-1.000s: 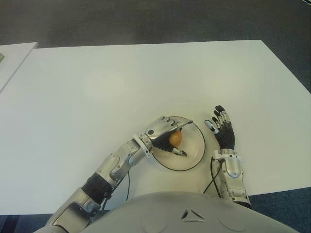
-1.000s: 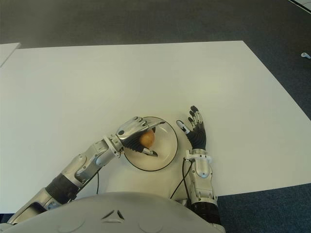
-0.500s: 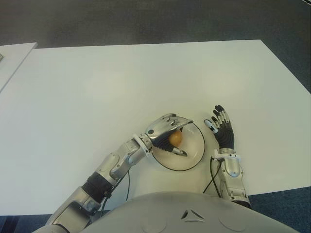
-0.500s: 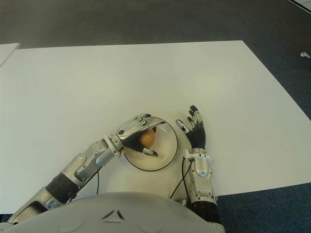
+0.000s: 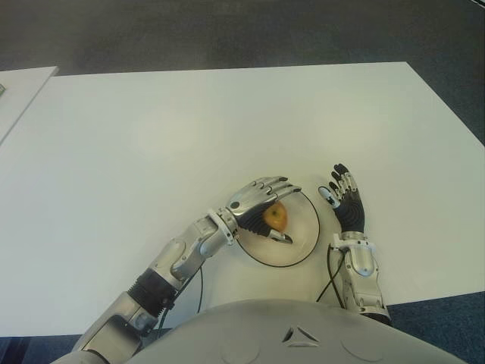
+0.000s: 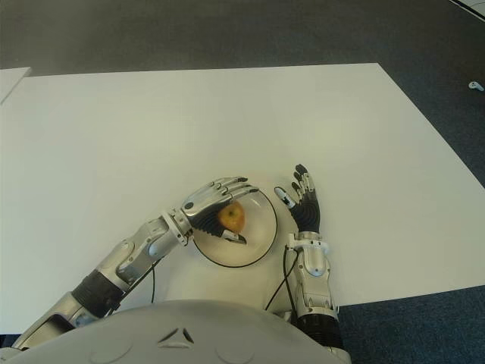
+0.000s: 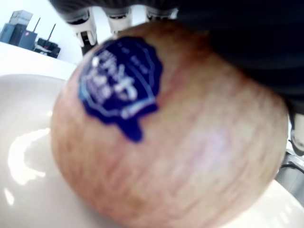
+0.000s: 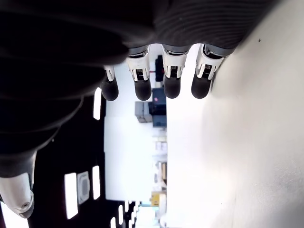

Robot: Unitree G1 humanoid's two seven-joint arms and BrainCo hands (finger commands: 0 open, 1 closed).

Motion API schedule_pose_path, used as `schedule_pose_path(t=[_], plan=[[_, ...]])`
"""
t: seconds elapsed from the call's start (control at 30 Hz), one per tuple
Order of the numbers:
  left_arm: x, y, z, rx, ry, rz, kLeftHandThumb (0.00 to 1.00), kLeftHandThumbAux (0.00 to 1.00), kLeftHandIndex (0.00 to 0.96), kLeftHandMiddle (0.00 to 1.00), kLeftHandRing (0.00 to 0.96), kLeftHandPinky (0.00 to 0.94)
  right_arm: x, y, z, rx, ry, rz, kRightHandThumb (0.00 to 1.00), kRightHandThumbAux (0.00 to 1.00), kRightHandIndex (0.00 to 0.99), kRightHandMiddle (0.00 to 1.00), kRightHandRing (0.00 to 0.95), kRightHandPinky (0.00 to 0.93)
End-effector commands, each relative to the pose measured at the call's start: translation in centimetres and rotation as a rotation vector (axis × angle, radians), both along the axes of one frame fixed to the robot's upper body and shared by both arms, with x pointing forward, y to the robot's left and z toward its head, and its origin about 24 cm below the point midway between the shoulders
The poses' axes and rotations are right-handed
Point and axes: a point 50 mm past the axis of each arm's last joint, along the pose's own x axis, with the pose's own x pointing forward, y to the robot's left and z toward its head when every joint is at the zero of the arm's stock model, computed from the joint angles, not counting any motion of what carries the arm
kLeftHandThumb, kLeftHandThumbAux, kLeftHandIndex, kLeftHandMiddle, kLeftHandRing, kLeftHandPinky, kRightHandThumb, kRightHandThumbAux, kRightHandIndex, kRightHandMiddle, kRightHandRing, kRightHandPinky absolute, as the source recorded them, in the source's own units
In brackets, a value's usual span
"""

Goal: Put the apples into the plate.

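Apple (image 5: 275, 218) under arched left robot hand (image 5: 261, 205)

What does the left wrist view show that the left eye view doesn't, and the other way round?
Only the left wrist view shows the blue sticker on the apple. Only the left eye view shows the left hand over the plate with fingers spread above the apple, the open right hand beside the plate, and the white table. Both show the apple in the plate.
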Motion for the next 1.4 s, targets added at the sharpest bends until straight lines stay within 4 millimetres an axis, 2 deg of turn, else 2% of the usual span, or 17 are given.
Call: schedule_pose_path(t=[0.03,0.4,1.1,1.27,1.4], plan=[[0.0,0.6,-0.4,0.002,0.06,0.027,0.048,0.417,0.003,0.002,0.005,0.053,-1.5,0.4,-2.4,0.032,0.154,-0.006,0.06,0.575,0.0,0.029,0.021,0.032],[0.2,0.8,-0.5,-0.003,0.117,0.03,0.063,0.393,0.0,0.0,0.0,0.001,-1.5,0.4,-2.4,0.005,0.16,-0.013,0.062,0.588,0.0,0.036,0.02,0.022],[0.4,1.0,0.0,0.014,0.033,0.001,0.103,0.282,0.0,0.0,0.0,0.0,-1.5,0.7,-2.4,0.017,0.153,-0.039,0.053,0.563,0.0,0.037,0.024,0.036],[0.6,1.6,-0.1,-0.059,0.097,0.078,0.092,0.294,0.0,0.0,0.0,0.0,-1.5,0.8,-2.4,0.019,0.143,-0.025,0.056,0.553,0.0,0.033,0.023,0.036],[0.7,2.8,-0.3,-0.171,0.209,0.19,0.088,0.308,0.0,0.0,0.0,0.0,-1.4,0.8,-2.5,0.034,0.142,-0.023,0.056,0.543,0.0,0.029,0.023,0.043]])
